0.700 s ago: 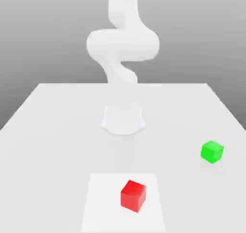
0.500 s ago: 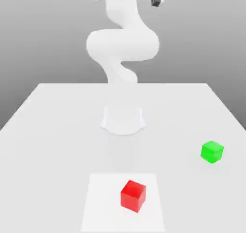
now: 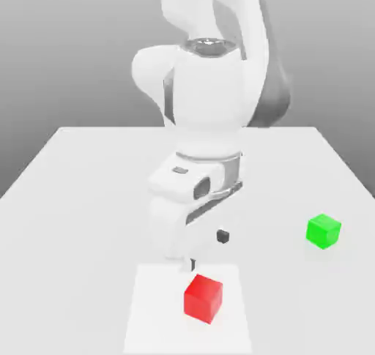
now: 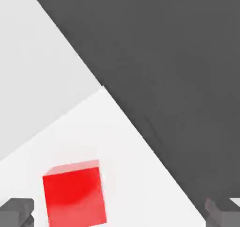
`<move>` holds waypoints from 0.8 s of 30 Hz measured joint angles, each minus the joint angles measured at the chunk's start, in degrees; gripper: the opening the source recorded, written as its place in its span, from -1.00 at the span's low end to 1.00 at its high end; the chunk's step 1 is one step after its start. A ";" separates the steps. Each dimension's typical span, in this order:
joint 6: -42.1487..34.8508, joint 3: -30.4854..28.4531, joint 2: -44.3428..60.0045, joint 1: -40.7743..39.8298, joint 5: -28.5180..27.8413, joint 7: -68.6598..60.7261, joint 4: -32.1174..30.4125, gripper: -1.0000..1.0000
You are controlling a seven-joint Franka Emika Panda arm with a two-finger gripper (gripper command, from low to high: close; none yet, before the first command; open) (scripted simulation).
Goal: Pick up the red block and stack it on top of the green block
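In the exterior view, from left to right: the Panda's two-finger gripper [image 3: 208, 250] hangs above the table [image 3: 73, 222], jaws spread wide — nothing between them; the red block [image 3: 203, 299] sits on the white square [image 3: 150, 324], just beside the gripper; the green block [image 3: 323, 231] rests on the table — well apart, at the exterior view's right.

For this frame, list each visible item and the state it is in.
Red cube: resting on the white square, not grasped
Green cube: on the table, nothing stacked on it
End effector: open, empty
White square: lying flat, red cube on it
Table: level, bearing the green cube
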 joint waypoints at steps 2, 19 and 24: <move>3.16 0.84 4.18 -0.58 1.34 -2.25 -0.03 0.00; 1.29 2.20 2.07 -1.25 0.43 -1.78 -0.67 -1.00; -1.32 8.10 -3.28 9.73 1.19 2.17 -3.27 -1.00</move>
